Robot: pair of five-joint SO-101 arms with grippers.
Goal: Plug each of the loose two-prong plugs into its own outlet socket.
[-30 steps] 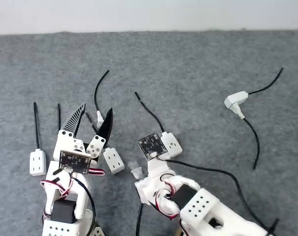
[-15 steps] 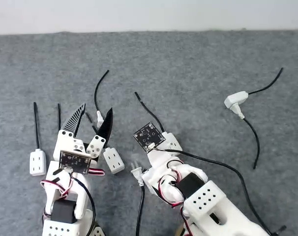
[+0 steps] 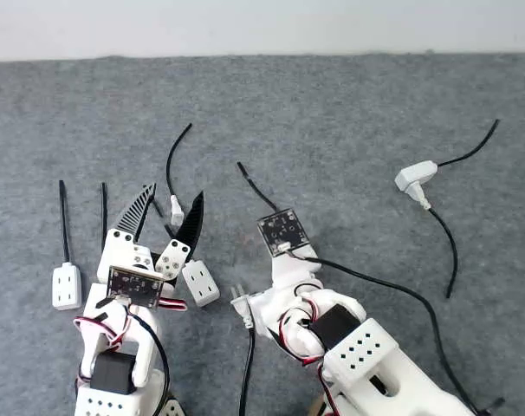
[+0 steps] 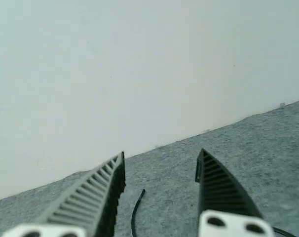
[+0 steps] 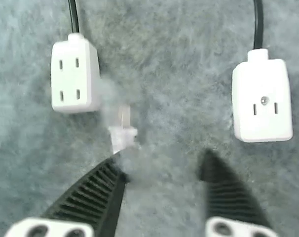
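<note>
Fingers (image 3: pixel 138 208) on the left gripper (image 3: pixel 174 192) are spread wide, both ribbed and black, and they hold nothing. From above, a small white plug (image 3: pixel 177 211) lies on the grey carpet (image 3: pixel 349 113) left of centre, right between those fingers, its thin black cord curling toward the top of the frame. Whether it touches either finger, can't tell.

Over to the right gripper (image 5: pixel 162 163). It is wide open too and gripping nothing. Just off its ribbed fingertip lies a blurred plug (image 5: pixel 122 133), a white body with two flat prongs. The prongs point toward a four-slot outlet (image 5: pixel 74 81), a white block with two pairs of slots and a black cord leaving its far end. Plug and block sit close but apart. On the other side of that gripper is a three-hole outlet (image 5: pixel 262 98), white and rectangular, with two slots and a round hole, black cord attached.

In the high view the blurred plug sits low and centre, hard against the right arm, with its black cord running off the bottom edge. The four-slot outlet is just to its left, beside the left arm.

Far left, another white outlet (image 3: pixel 66 286) lies alone with its cord running straight up. At upper right, well apart from both arms, a white outlet with a plug (image 3: pixel 416 178) already in it rests with black cord trailing from either end.
</note>
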